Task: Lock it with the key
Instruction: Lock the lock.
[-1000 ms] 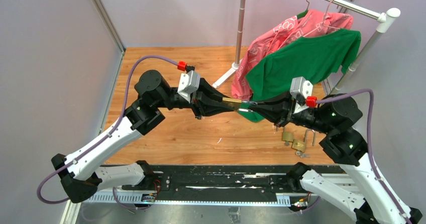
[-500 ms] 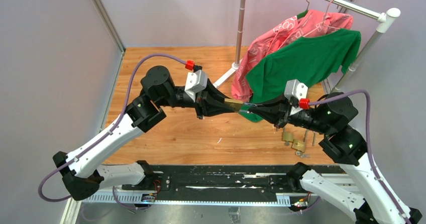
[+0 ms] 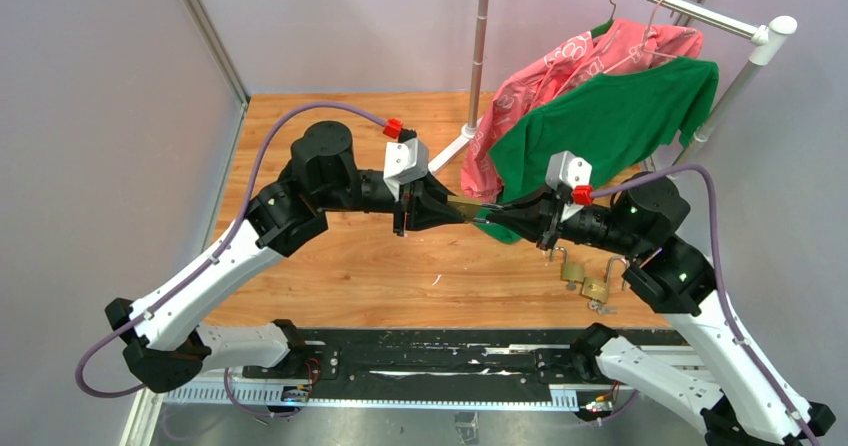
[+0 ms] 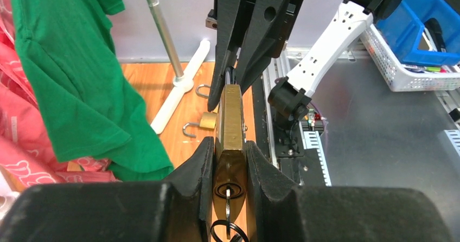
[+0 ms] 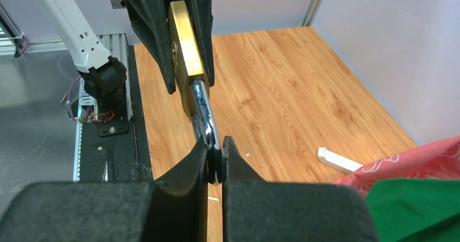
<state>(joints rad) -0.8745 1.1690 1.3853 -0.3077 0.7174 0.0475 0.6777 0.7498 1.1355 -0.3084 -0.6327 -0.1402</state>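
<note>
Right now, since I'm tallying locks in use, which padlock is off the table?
The brass padlock clamped in mid-air between both arms' jaws; the other two lie on the table.

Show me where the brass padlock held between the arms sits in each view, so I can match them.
Top external: brass padlock at centre, bridging the two arm tips.
Left wrist: bottom centre, body clamped in the left end effector.
Right wrist: upper left of centre, shackle running down into the right end effector.
Shared landmark: the green shirt, in all three.
</note>
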